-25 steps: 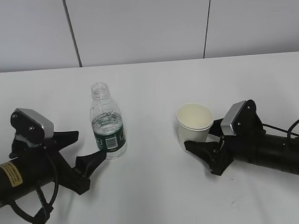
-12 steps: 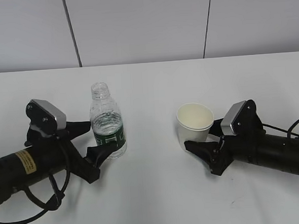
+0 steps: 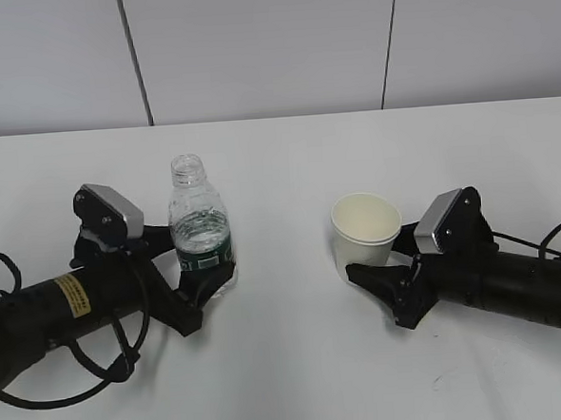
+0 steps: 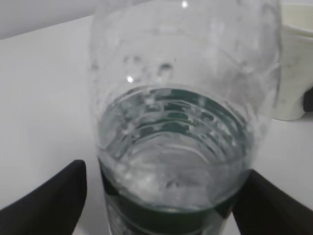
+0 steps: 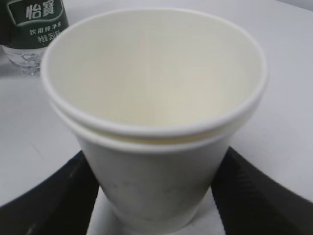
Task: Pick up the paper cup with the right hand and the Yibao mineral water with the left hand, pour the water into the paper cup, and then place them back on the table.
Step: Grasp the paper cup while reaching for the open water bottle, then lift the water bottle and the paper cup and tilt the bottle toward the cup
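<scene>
The Yibao mineral water (image 3: 203, 229) stands upright and uncapped on the table (image 3: 299, 361). My left gripper (image 3: 193, 258) is open with one finger on each side of the bottle's green label. In the left wrist view the bottle (image 4: 181, 122) fills the frame between the fingers of the gripper (image 4: 161, 196), and a gap shows by the left finger. The paper cup (image 3: 365, 229) stands upright and empty on the table. My right gripper (image 3: 374, 254) is shut on its lower wall. In the right wrist view both fingers of the gripper (image 5: 156, 196) press the cup (image 5: 156, 122).
A grey panelled wall (image 3: 271, 49) runs behind the table's far edge. The bottle and cup stand about a hand's width apart. The cup shows at the right edge of the left wrist view (image 4: 296, 63), and the bottle at the upper left of the right wrist view (image 5: 36, 29).
My left arm has moved right, and its open fingers have come around the bottle. The right arm and the cup have not moved.
</scene>
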